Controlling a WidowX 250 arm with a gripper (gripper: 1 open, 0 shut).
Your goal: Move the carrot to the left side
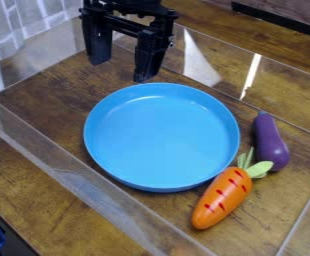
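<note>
Orange plastic toy carrot [222, 198], with short dark stripes and a leafy green top, is the target for the black, two-fingered end effector [124, 68], whose jaws stand wide apart with nothing between them. It hangs near the far edge of the table, well apart from the carrot. Between them sits the round, rimmed, bright blue plate [162, 181]; I'd carry the fingers over it with height to spare, since a low path could catch the rim.

Beyond the plate, the carrot lies on the brown wooden table [35, 148] towards its near right corner, leaves up by the plate's rim and tip slanting towards the near edge. The step in hand, I judge, is the reach. Turn the jaws to close across the thick orange body, not the leaves, which would likely bend. Come straight down, minding the glossy purple toy eggplant [270, 145] just beside the leaves. Once gripped, lift clear before travelling left; the smooth, tapered body might slip if pinched near its tip.
</note>
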